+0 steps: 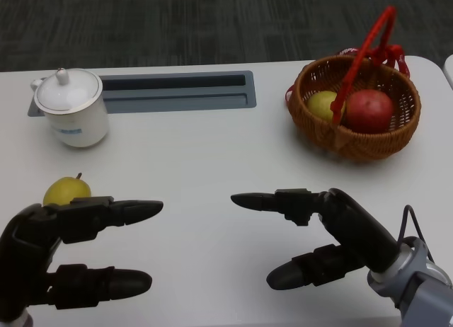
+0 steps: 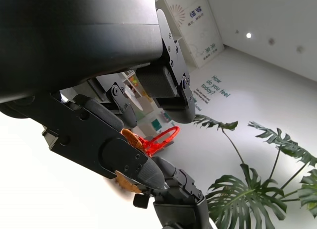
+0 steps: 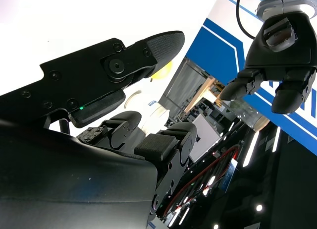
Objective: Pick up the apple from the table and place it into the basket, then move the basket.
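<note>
White surface [image 1: 205, 157] under the head camera. Left robot hand [image 1: 67, 253] at the near left, fingers spread and reaching rightward, nothing between them. Right robot hand [image 1: 333, 235] at the near right, fingers likewise apart, pointing leftward toward the left one, holding nothing; the two are apart with bare surface between their tips. A yellow-green apple [image 1: 67, 190] with a short stem sits on the surface at the left, just beyond the left robot hand's upper finger, partly hidden by it; cannot tell whether finger and fruit touch. Far right: a woven wicker basket [image 1: 354, 139] with a red handle [image 1: 364, 51] arching upright over it. Inside, a yellowish fruit [image 1: 322, 104] on the left side and a red fruit [image 1: 369, 110] on the right, side by side. Far left: a white lidded cup [image 1: 71, 104] standing upright, beside the left end of a grey recessed slot [image 1: 177, 92] in the surface. Dark carpet beyond the far edge. Left wrist view: that hand's black fingers [image 2: 124, 159] spread, a sliver of the basket's weave and red handle visible between them, large-leafed plant [image 2: 257, 189] in the background. Right wrist view: own fingers [image 3: 114, 65] apart, the other robot hand [image 3: 277, 70] seen across from it, also spread.
</note>
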`<control>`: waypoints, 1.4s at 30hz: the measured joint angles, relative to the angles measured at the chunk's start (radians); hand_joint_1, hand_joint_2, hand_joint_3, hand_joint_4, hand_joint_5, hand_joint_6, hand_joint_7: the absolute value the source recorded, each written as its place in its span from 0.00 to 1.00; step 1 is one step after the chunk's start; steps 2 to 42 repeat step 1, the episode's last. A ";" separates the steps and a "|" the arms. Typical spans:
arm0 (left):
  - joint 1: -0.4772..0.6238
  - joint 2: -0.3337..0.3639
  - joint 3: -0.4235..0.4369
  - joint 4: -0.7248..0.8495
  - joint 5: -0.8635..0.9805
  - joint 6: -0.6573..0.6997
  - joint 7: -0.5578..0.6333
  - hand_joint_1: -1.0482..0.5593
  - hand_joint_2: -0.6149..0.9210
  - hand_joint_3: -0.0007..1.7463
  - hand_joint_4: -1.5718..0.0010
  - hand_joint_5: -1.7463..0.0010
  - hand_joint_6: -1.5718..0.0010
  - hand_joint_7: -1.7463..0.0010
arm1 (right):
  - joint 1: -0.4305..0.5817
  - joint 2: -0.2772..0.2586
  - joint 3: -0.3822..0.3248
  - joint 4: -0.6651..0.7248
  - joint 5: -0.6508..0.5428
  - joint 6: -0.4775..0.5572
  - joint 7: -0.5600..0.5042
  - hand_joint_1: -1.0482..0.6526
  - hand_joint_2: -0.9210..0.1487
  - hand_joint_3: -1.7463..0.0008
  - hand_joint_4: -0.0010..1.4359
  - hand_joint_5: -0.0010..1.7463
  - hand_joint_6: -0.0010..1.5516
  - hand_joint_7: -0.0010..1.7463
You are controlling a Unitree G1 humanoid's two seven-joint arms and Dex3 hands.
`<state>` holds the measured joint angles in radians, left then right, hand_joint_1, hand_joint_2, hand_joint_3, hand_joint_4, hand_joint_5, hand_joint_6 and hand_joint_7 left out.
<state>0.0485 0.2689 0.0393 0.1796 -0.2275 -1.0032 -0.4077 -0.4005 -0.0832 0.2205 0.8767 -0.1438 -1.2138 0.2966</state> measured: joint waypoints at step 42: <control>0.000 0.000 0.000 0.000 0.000 0.000 -0.001 0.41 0.87 0.00 0.36 0.98 0.41 0.99 | 0.000 0.000 0.000 0.000 0.000 -0.001 0.000 0.36 0.10 1.00 0.49 0.00 0.40 0.00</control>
